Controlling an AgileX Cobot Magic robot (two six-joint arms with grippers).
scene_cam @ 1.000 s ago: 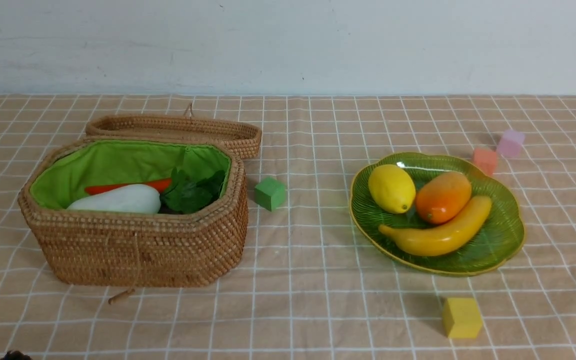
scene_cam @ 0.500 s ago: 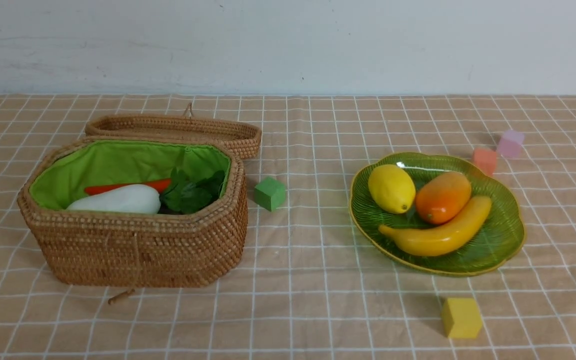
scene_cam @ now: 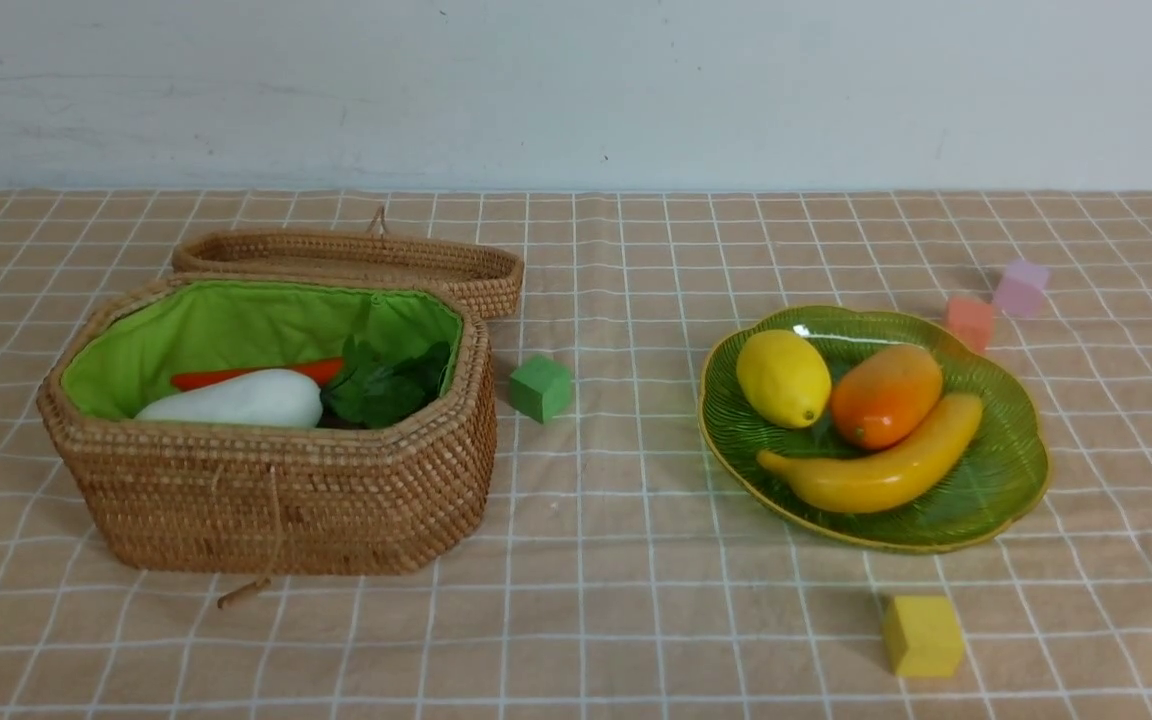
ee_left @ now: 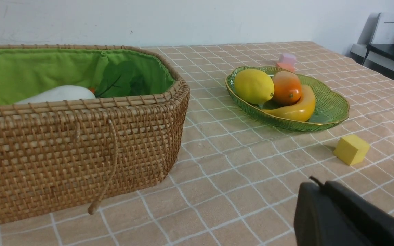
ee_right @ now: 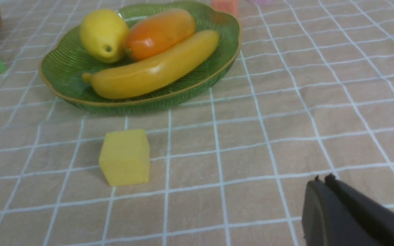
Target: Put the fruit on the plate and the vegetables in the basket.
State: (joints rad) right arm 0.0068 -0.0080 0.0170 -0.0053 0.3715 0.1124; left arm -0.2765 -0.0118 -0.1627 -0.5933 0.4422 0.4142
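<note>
Front view status: all three fruits lie on the plate. The lemon and the mango sit side by side and touching, and the banana curves along the near side of both. Inside the basket, the white radish and the orange carrot are visible, with green leaves beside them. The eggplant and the gourd cannot be seen; the basket wall hides the lower interior, so their presence cannot be confirmed. No fruit or vegetable lies loose on the tablecloth. Judgement: sorting appears complete or nearly so, pending the two hidden vegetables. The basket lid rests open behind the basket.

Tool state: neither arm appears in the front view. The left gripper shows in its wrist view as a dark body with fingers pressed together, holding nothing and touching nothing; the basket stands ahead of it to one side, the plate farther ahead. The right gripper likewise shows its fingers meeting at the tips, empty, above bare cloth. The yellow cube lies near it, between it and the plate; the green cube, orange cube and pink cube are well apart.
</note>
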